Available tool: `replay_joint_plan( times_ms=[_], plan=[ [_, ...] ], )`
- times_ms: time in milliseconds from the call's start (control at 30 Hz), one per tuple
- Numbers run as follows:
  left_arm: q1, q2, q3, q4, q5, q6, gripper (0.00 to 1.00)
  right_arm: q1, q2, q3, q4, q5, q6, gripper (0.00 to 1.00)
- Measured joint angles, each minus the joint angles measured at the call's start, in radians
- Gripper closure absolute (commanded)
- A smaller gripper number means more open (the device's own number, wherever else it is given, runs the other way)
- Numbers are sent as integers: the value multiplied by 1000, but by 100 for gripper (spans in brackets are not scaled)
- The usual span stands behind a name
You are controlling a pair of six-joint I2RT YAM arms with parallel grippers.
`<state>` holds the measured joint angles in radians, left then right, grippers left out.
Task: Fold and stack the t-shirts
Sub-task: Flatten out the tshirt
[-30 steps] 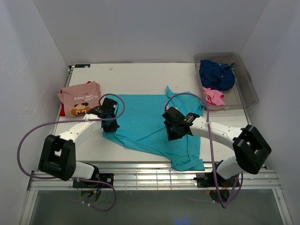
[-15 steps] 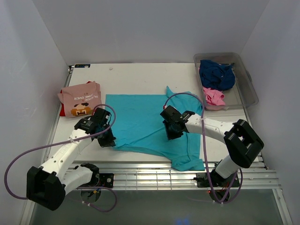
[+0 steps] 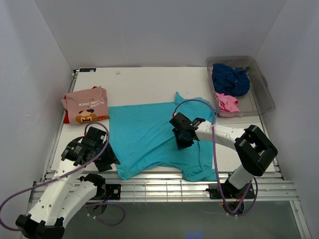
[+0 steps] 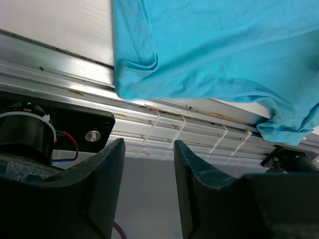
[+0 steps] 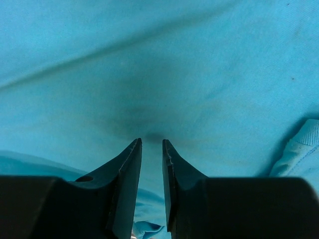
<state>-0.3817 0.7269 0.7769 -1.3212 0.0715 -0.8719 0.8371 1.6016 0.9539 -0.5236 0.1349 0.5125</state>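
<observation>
The turquoise t-shirt (image 3: 149, 139) lies spread in the middle of the table, its near-left corner (image 4: 134, 74) reaching over the front rail. My left gripper (image 3: 110, 160) hangs just left of that corner, open (image 4: 148, 144), with nothing between its fingers. On the shirt's right half my right gripper (image 3: 183, 142) points down, fingertips pressed onto the cloth (image 5: 151, 141) with a narrow gap and no fold pinched between them. A folded salmon-pink t-shirt (image 3: 85, 104) with white lettering rests at the far left on a red one (image 3: 66, 117).
A clear grey tub (image 3: 264, 92) at the back right holds a navy t-shirt (image 3: 230, 78) and a bright pink one (image 3: 228, 102). The metal front rail (image 4: 60, 69) runs along the near edge. White walls close in on three sides.
My left gripper dragged the turquoise shirt's left corner toward the near edge, then opened and let it go. The left arm swung back toward the near left. The right gripper stayed put.
</observation>
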Motion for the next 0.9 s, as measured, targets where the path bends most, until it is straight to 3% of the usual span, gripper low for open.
replay_joint_plan(
  times_ms=[100,200,333,367,400,667,900],
  plan=[
    [0,-19,1,-18,4,-10,45,0,0,0,0,0,0,71],
    [0,7,27,-32,-10,-12,53,0,0,2,-1,2,0,71],
    [0,101,90,19,-50,0,86,-10,-5,21,-17,21,0,74],
    [0,137,96,54,-55,8,97,-16,-10,29,-25,27,0,79],
    [0,180,99,96,-57,17,100,-26,-19,36,-30,35,-2,89],
    [-2,713,189,413,-120,145,100,-249,-80,58,-58,77,-24,92],
    [2,941,248,535,-179,230,100,-288,27,105,-71,90,-76,92]
  ],
)
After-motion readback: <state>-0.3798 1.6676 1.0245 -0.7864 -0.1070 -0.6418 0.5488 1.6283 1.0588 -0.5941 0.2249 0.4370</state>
